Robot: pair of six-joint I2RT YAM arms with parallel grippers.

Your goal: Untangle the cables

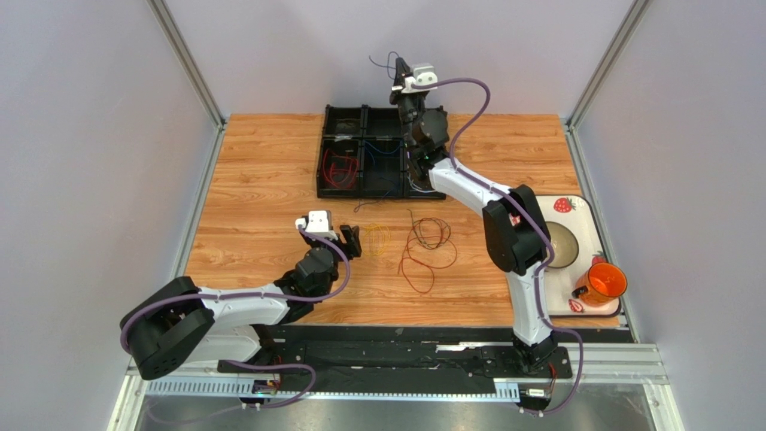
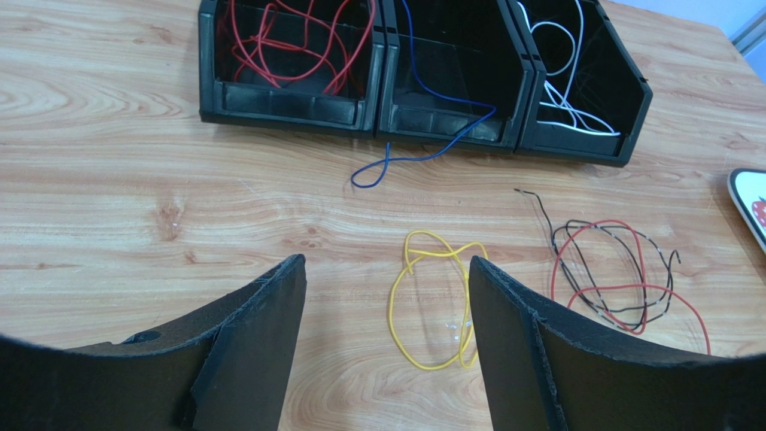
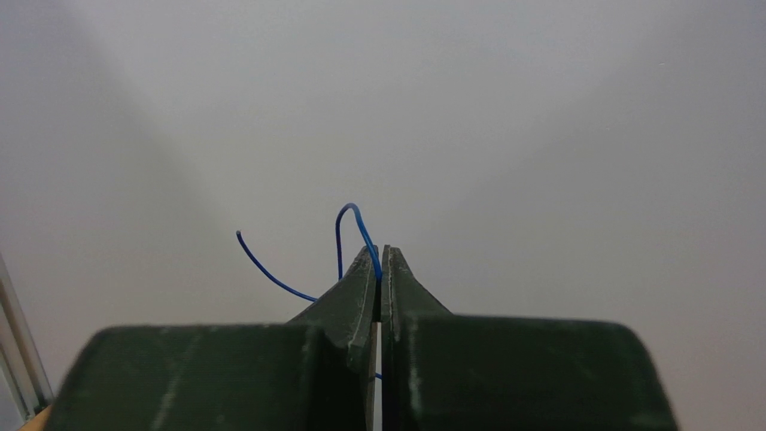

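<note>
Nearest us, the left gripper (image 2: 387, 269) hangs low over the bench (image 2: 135, 180), fingers spread wide and holding nothing. The yellow cable (image 2: 393, 305) lies just right of those fingers, its loop running lengthwise away from the gripper, so we judge the left arm better placed for it. Just right of that sits a tangle of red and black cables (image 2: 611, 274), apart from the yellow. Beyond, a blue cable (image 2: 387, 162) spills out of the middle bin (image 2: 431, 117) onto the wood. Farthest off, the right gripper (image 3: 379, 256) is raised high past the bins, pinched tight on a blue strand (image 3: 360, 235). Whether it is that same cable, we cannot tell.
</note>
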